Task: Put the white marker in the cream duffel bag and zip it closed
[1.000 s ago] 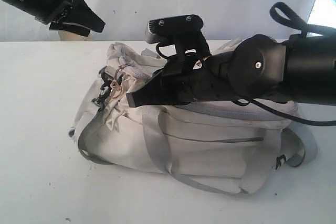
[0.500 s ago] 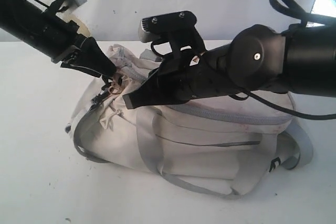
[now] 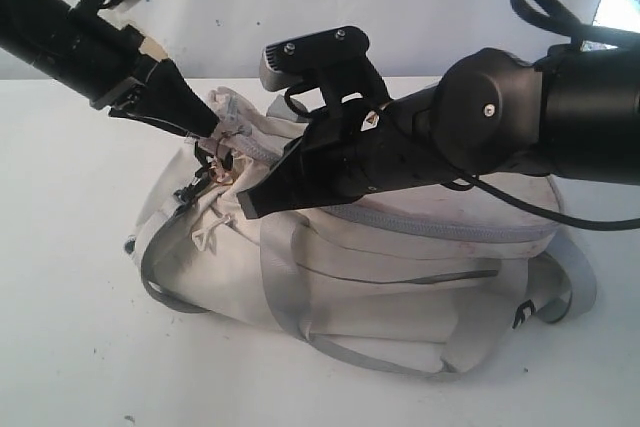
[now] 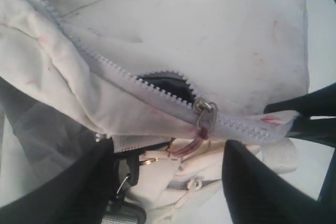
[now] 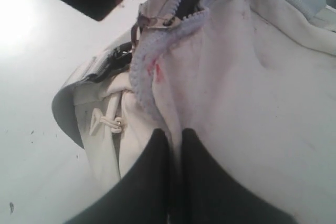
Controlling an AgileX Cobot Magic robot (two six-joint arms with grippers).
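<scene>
The cream duffel bag (image 3: 400,277) lies on its side in the middle of the white counter (image 3: 80,347), and the white marker is out of sight. The left claw (image 3: 195,117) stands spread at the bag's far left end, its fingers (image 4: 247,182) on either side of the zipper pull (image 4: 205,115), just short of it, where a short gap in the zipper (image 4: 131,80) shows dark lining. The right claw (image 3: 255,199) is pressed together on the bag's top just right of the pull, seemingly nipping a fold of cloth.
</scene>
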